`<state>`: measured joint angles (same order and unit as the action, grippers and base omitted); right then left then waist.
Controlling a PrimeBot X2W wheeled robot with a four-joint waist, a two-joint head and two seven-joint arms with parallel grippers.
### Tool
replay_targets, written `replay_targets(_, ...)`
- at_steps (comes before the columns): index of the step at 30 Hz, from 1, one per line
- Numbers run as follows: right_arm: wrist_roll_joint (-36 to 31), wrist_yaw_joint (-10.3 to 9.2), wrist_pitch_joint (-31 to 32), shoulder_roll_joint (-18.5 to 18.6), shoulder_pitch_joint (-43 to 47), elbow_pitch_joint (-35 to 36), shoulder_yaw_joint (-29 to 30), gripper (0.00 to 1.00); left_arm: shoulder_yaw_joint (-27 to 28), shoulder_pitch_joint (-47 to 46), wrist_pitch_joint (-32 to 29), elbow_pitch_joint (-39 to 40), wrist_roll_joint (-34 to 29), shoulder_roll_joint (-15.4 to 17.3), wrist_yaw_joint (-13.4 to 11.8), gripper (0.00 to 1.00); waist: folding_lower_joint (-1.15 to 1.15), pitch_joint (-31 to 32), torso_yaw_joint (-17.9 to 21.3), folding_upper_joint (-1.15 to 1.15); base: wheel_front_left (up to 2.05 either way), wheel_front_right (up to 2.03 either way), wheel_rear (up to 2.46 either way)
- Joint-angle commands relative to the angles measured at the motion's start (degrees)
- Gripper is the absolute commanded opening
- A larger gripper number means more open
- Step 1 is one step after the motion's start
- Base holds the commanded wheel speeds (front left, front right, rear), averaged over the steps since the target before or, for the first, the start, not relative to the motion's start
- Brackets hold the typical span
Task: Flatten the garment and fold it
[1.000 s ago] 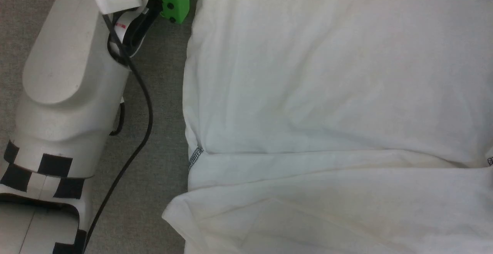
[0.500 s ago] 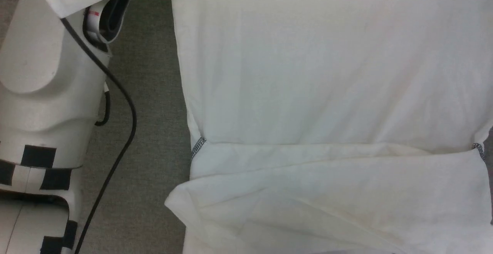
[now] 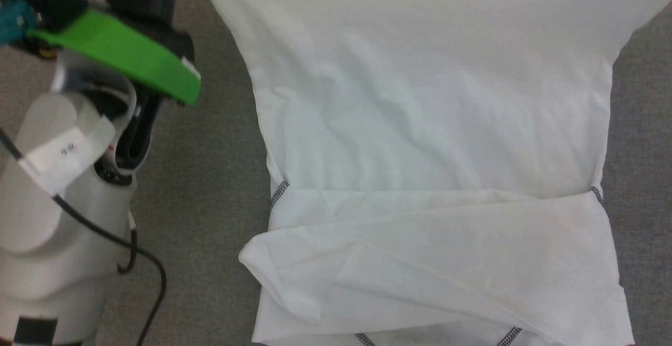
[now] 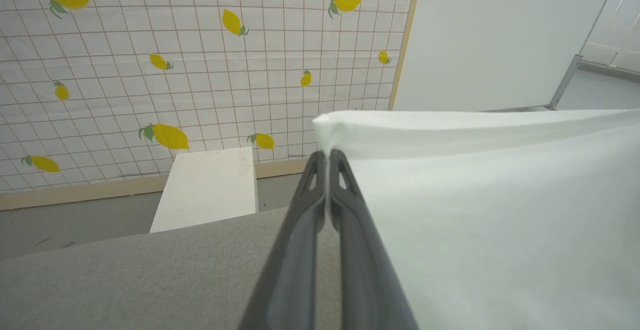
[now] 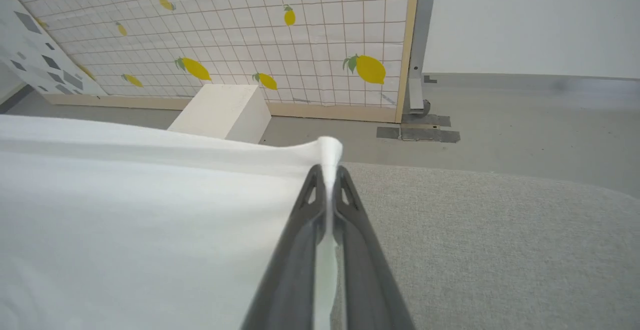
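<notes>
Evenly, left gripper [image 4: 327, 156] and right gripper [image 5: 329, 171] each pinch 1 corner of the white thin-fabric shirt [image 3: 430, 99], stretched 9-to-3 o'clock between them.

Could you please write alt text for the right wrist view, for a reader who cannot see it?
The right gripper, shut, pinches an edge of the white garment, which spreads to the view's left over a grey cloth-covered table. Behind stand a white box and a wall panel printed with tiles and lemons.
</notes>
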<state>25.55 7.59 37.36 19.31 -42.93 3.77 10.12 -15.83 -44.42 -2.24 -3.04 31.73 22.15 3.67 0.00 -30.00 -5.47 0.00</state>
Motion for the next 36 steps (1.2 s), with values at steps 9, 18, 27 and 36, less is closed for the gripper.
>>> replay_targets(9,4.37,-0.10,1.17,-4.80,20.47,14.50,4.72,0.00,-0.09,22.95,1.74,16.44,1.71,3.03,-3.01,0.00,0.00,12.16,-0.82,0.00,0.00,0.00,0.00)
replay_targets(18,6.53,-0.10,2.40,-11.08,38.18,22.09,6.23,0.00,-2.41,39.32,4.00,22.06,1.65,4.01,-4.57,0.00,0.00,17.26,-1.30,0.00,0.00,0.00,0.00)
replay_targets(27,10.26,-0.10,3.13,-15.09,52.28,26.43,7.36,0.00,-4.30,50.69,7.06,23.35,5.22,3.19,-3.59,0.00,0.00,18.56,-0.56,0.00,0.00,0.00,0.00)
replay_targets(36,12.91,-0.10,6.11,-14.44,63.65,26.99,6.74,0.00,-10.61,58.90,3.65,21.63,4.63,5.86,-1.33,0.00,0.00,18.30,0.67,0.00,0.00,0.00,0.00)
